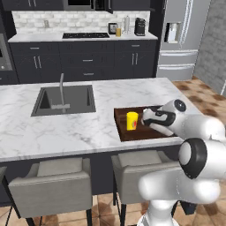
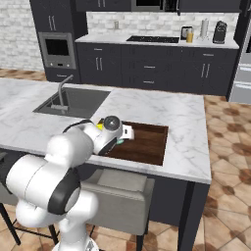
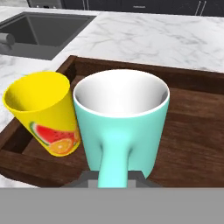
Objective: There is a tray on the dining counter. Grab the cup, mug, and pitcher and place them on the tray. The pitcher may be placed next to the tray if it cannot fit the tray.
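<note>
My gripper is shut on the handle of the teal mug, which stays upright low over the dark wooden tray; whether its base touches the tray floor I cannot tell. The yellow cup with a fruit print stands on the tray right beside the mug, at the tray's left end. From the left base view the hand covers most of the mug above the tray. The amber pitcher stands far off on the back counter.
The sink with its faucet lies left of the tray in the island counter. Two grey stools stand below the counter's front edge. A white paper-towel roll and a dark coffee machine stand to the right of the pitcher.
</note>
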{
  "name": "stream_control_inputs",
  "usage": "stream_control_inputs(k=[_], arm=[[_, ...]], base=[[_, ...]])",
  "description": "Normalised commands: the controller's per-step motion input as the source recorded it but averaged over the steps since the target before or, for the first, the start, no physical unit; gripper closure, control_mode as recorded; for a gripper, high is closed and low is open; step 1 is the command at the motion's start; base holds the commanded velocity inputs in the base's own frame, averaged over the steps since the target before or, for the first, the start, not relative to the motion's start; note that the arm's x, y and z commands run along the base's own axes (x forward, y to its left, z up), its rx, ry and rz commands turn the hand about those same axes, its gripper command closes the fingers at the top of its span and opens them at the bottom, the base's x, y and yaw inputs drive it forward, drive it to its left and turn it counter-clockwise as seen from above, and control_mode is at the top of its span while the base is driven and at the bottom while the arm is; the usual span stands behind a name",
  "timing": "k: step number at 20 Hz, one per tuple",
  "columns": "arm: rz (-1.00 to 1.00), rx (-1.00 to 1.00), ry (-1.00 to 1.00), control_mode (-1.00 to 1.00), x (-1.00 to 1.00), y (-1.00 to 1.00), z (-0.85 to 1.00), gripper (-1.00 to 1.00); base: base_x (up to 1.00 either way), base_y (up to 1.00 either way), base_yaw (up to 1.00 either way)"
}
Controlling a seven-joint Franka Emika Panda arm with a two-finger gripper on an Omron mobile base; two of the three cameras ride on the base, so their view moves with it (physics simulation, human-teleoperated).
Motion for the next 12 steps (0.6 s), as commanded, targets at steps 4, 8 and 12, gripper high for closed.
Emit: stream_control_inputs(k=[4,8,12], arm=[[0.00,0.00,0.00,-1.00,0.23,0.00,-0.21,1.00],[0.00,0.00,0.00,-1.00,0.21,0.00,-0.20,1.00],[0.00,0.00,0.00,-1.00,0.15,0.00,-0.21,1.00]], base=[[0.00,0.00,0.00],[0.00,0.00,0.00],[0.00,0.00,0.00]])
